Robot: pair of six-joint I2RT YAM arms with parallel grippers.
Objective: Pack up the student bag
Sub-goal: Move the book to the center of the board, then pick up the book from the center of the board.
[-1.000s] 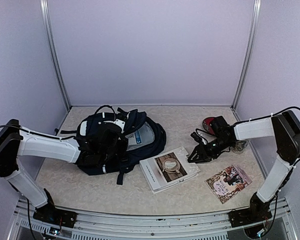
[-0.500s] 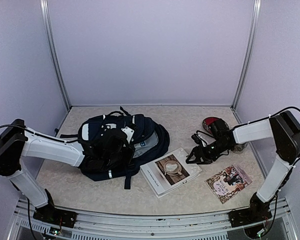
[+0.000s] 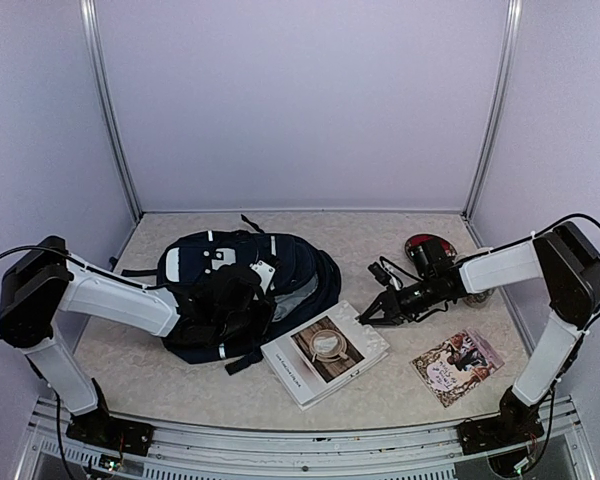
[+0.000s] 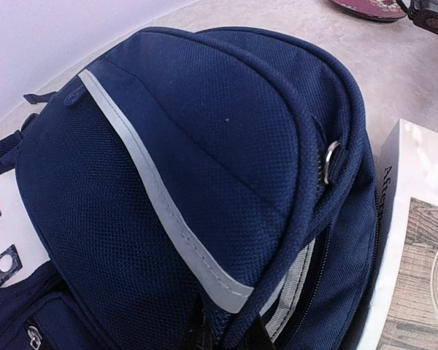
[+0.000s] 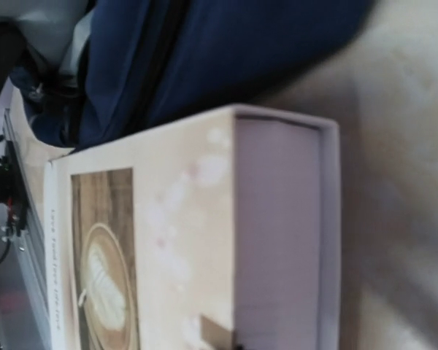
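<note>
Pinching student bag (image 3: 280, 262) fabric, left tool (image 4: 226, 339) clamped tight | right tool (image 3: 368, 314) at book (image 3: 325, 352) corner, opening unclear

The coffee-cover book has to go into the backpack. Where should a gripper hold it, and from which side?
Probably its far right corner, coming low from the right. The book lies flat, so only an edge lets a gripper pinch top and underside; that corner is free, while the left end lies beside the backpack. The right gripper is there.
</note>
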